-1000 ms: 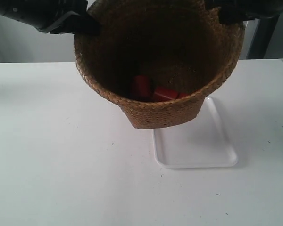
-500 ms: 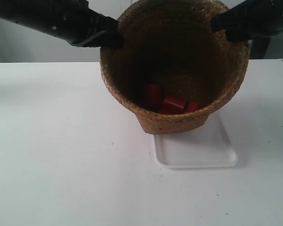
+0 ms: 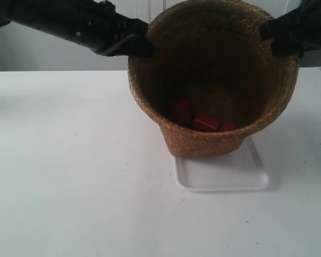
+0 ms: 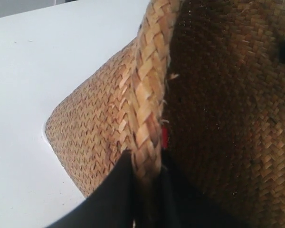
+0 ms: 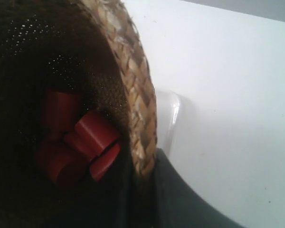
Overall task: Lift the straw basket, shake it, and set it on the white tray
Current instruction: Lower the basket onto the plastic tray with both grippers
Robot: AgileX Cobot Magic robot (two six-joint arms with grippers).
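Observation:
The brown woven straw basket [image 3: 203, 140] hangs tilted, its dark inside facing the exterior view, its base over the far part of the white tray [image 3: 224, 180]. Whether base and tray touch I cannot tell. Several red blocks [image 3: 206, 121] lie at its bottom. The arm at the exterior view's left grips the rim with its gripper [image 3: 142, 45]; the arm at the right does so on the opposite side with its gripper [image 3: 268, 32]. My left gripper [image 4: 147, 160] is shut on the braided rim [image 4: 149, 71]. My right gripper [image 5: 146, 166] is shut on the rim [image 5: 133, 80], beside the red blocks [image 5: 80, 137] and the tray [image 5: 168, 114].
The white table [image 3: 69, 176] spreads to the left and front of the tray. A pale wall with a dark upright post [image 3: 294, 51] stands behind the table's far edge.
Both arms have carried the basket toward the exterior view's right and lower, from left of the tray to over its far part. The red blocks moved along with the basket.

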